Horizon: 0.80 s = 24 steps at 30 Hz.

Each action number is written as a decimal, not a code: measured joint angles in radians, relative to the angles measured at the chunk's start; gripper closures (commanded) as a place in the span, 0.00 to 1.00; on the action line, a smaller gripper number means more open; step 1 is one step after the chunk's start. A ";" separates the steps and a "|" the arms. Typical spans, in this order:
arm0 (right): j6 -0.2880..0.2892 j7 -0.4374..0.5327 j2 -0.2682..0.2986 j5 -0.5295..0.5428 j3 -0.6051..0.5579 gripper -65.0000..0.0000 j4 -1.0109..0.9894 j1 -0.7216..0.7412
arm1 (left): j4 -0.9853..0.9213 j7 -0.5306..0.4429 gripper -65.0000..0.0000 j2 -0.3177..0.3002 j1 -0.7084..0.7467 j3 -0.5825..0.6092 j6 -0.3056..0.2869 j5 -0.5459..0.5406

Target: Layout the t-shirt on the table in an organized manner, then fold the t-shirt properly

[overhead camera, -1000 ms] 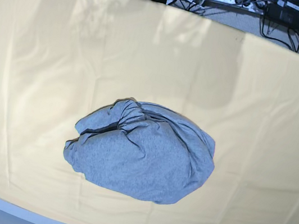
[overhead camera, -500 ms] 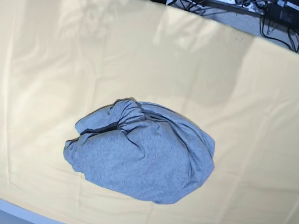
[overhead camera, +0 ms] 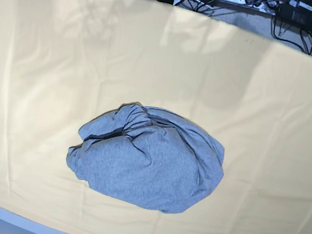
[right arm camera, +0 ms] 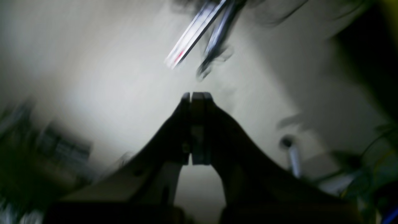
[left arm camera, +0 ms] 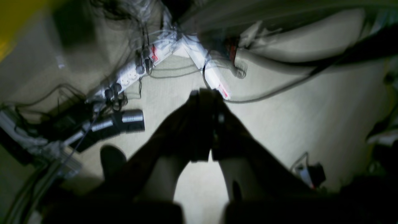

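1. One broad tabletop (overhead camera: 42,45) fills the base view, draped in creased pale yellow cloth. You have open room on every side of the shirt, most of it toward the far edge and the two side edges.
2. The t-shirt (overhead camera: 149,160) lies bunched in a rounded heap, nearer the near edge than the far one, plain grey showing and no print visible. No hem or sleeve is exposed, so a pinch may catch several layers and drag the whole bundle.
3. Your left end effector (left arm camera: 206,95) and right end effector (right arm camera: 196,96) are both fully closed and empty, hanging over floor and cables beyond the far edge. Closed, they could only push the cloth.
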 measured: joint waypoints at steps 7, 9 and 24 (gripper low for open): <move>-0.036 -0.046 0.000 -0.026 0.000 1.00 -0.011 -0.003 | 0.018 0.032 1.00 0.001 0.011 -0.169 -0.033 -0.111; -0.046 -0.016 0.000 -0.048 0.000 1.00 -0.009 0.000 | 0.018 0.032 1.00 0.001 -0.012 -0.198 -0.032 -0.145; -0.228 0.077 -0.001 -0.258 -0.002 1.00 -0.009 0.239 | 0.018 0.000 1.00 0.002 -0.322 -0.224 -0.062 -0.229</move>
